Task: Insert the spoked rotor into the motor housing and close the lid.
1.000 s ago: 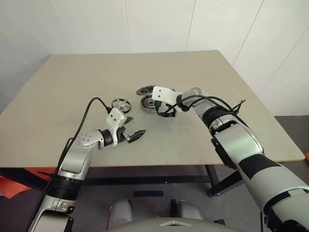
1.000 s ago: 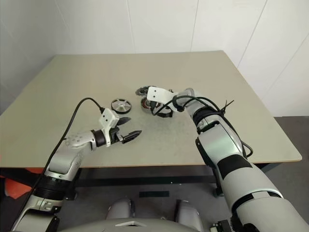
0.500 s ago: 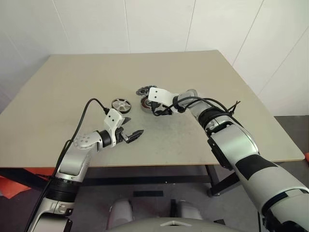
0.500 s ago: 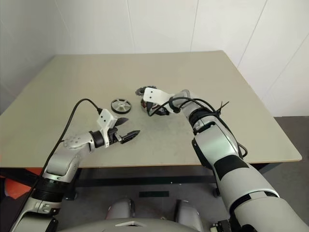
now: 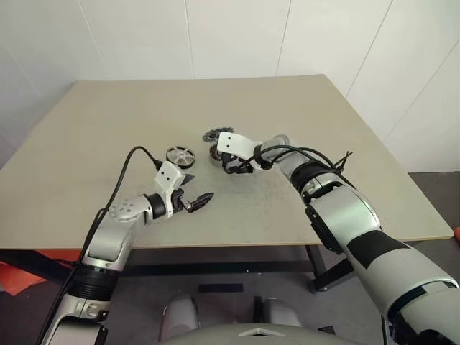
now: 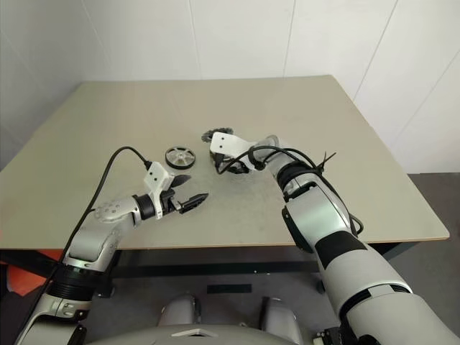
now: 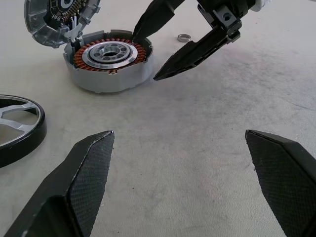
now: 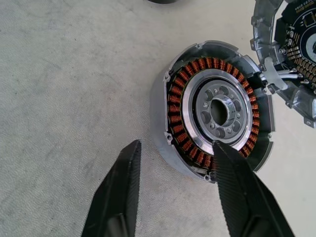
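The motor housing (image 8: 212, 111), a short round grey metal ring with copper-coloured windings around a pale central hub, sits flat on the beige table (image 5: 108, 122), near the middle of its surface. Its open face is upward and nothing is seated inside it. Attached at its far edge is the lid (image 8: 289, 59), a grey round cover with a dark circuit face, tilted open and leaning away from the housing.

The spoked rotor (image 5: 180, 154), a small shiny silver wheel with a dark rim and a few spokes, lies flat on the table to the robot's left of the housing, apart from it.

The right gripper (image 8: 177, 190) is angled down at the housing's near side. Its two black fingers (image 8: 118, 197) are parted and straddle the housing wall: one tip lies over the copper windings, the other is outside the ring above bare table. Whether either tip touches the metal cannot be told. Nothing is grasped.

The left gripper (image 7: 182, 182) hangs low over bare table, nearer the robot than the rotor, pointing toward the housing. Its fingers (image 7: 84, 182) are spread wide and empty.

A tiny metal washer (image 7: 184, 37) lies on the table beyond the right gripper, well clear of the housing.
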You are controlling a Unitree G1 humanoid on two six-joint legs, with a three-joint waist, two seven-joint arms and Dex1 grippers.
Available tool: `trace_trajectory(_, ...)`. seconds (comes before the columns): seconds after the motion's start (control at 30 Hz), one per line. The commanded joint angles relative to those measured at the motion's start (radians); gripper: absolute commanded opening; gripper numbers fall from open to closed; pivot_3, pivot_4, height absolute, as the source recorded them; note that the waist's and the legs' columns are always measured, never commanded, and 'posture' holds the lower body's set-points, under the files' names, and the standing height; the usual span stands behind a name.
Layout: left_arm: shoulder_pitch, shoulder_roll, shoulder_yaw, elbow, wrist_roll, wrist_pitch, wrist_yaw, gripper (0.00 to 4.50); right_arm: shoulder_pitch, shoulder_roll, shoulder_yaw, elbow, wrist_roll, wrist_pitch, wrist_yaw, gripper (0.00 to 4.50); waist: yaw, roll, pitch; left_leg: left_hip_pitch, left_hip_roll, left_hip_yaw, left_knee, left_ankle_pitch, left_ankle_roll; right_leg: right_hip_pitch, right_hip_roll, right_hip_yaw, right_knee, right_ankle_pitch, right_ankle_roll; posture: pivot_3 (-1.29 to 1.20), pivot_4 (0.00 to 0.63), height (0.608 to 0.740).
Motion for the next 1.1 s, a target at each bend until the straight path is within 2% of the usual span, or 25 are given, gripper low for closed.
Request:
trace_trajectory(0.03,-0.022,0.005,0.021,-0.031,-0.004,-0.013,0.008,4.50,-0.003,-0.006,-0.023,-0.008,0.009,0.002,-0.023,1.32,0.000,0.000,0.000,0.000,0.000,0.000,0.000,0.000,0.000,0.000,0.000,0.000,0.000,0.000,0.000,0.00,0.000,0.740)
trace_trajectory(0.1,-0.025,0.002,0.029,-0.026,-0.011,-0.014,0.012,4.50,-0.001,-0.009,-0.020,-0.008,0.002,-0.002,-0.032,0.67,0.000,0.000,0.000,0.000,0.000,0.000,0.000,0.000,0.000,0.000,0.000,0.000,0.000,0.000,0.000,0.00,0.000,0.740)
trace_trajectory(0.93,-0.036,0.007,0.041,-0.014,-0.011,-0.020,0.017,4.50,0.047,-0.004,-0.005,-0.001,-0.024,-0.005,-0.039,0.67,0.000,0.000,0.000,0.003,0.000,0.000,0.000,0.000,0.000,0.002,0.000,0.000,0.001,0.000,0.000,0.00,0.000,0.740)
trace_trajectory(1.03,-0.037,0.008,0.042,-0.012,-0.009,-0.022,0.017,4.50,0.051,-0.005,-0.007,0.000,-0.025,0.000,-0.042,0.15,0.000,0.000,0.000,0.004,0.000,0.000,0.000,0.000,-0.001,0.002,0.000,0.000,0.002,0.000,0.000,0.00,0.000,0.740)
trace_trajectory(1.1,-0.039,0.008,0.042,-0.012,-0.009,-0.022,0.017,4.50,0.053,-0.006,-0.009,0.000,-0.025,0.003,-0.053,0.03,0.000,0.000,0.000,0.004,0.000,0.000,0.000,0.000,-0.001,0.003,0.000,0.000,0.002,0.000,0.000,0.00,0.000,0.740)
